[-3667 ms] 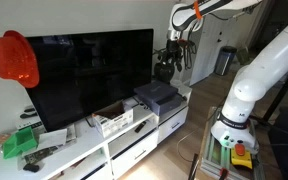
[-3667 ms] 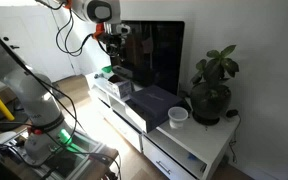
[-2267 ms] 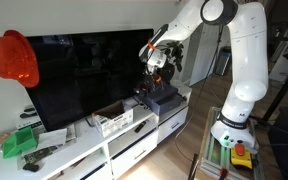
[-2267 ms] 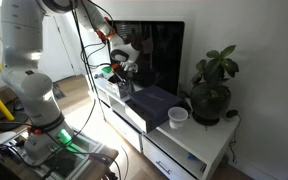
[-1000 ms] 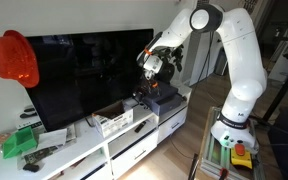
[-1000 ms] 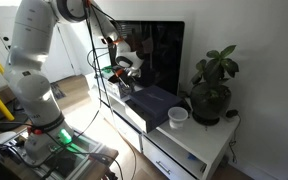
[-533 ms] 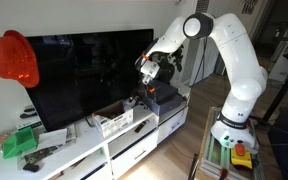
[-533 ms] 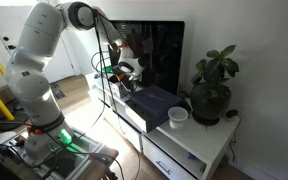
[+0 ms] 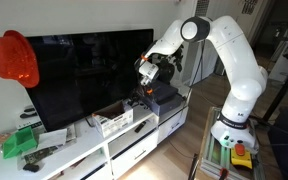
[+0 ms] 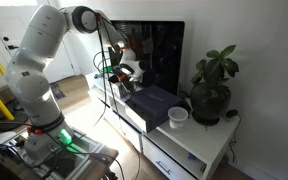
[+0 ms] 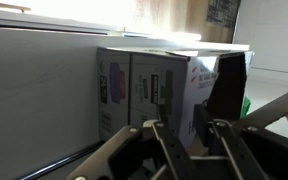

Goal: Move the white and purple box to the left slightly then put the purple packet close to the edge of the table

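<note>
Arm is reaching down now; 3.7 s ago it was holding high, clear of the table (image 9: 132, 152). Gripper (image 9: 146, 80) has been dropping step by step and is now hanging at the TV (image 9: 84, 75) edge, barely lower than 0.5 s ago. In an exterior view the gripper (image 10: 127, 72) is sitting between the white box and the grey device (image 10: 154, 102), not touching it as far as I can tell.

In the wrist view the fingers (image 11: 154, 135) are standing only part open, gripping nothing, gripper (image 11: 187, 140) coming in from the bottom. Box (image 11: 144, 85) is lying straight ahead of the fingertips, purple-marked side facing them, apart from them; contact not showing. A dark slab is rising by the right-hand finger; cannot tell what it is.

In an exterior view the box (image 9: 114, 121) is resting on the table below and beyond the fingers, on the far side of the device (image 9: 161, 95) from the arm's base, same spot as in every earlier frame, not shifted yet.
</note>
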Robot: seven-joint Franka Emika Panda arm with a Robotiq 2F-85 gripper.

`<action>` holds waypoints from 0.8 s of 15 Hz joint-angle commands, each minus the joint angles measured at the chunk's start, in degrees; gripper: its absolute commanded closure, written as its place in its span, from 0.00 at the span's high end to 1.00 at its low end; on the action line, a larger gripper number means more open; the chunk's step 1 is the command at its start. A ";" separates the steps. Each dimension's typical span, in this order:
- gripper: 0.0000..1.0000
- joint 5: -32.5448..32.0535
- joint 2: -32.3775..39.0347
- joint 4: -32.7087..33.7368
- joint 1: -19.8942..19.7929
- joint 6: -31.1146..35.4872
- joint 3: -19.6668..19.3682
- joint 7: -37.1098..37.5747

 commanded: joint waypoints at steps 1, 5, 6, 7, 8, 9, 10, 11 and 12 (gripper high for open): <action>0.04 3.11 3.63 3.27 -0.37 -2.09 0.89 -2.24; 0.04 3.61 4.91 4.39 0.20 -3.30 0.65 -1.81; 0.03 3.53 5.07 4.60 0.27 -3.65 0.64 -1.67; 0.00 3.54 5.12 4.72 0.29 -4.20 0.67 -1.54; 0.00 3.47 5.15 4.75 0.46 -4.62 0.72 -1.34; 0.00 3.32 5.35 4.88 0.65 -4.88 0.77 -1.06; 0.01 3.28 5.59 5.07 0.81 -5.36 0.90 -0.77; 0.08 3.13 5.84 5.27 0.99 -5.80 0.92 -0.55; 0.11 3.13 6.13 5.44 1.17 -6.14 0.98 -0.44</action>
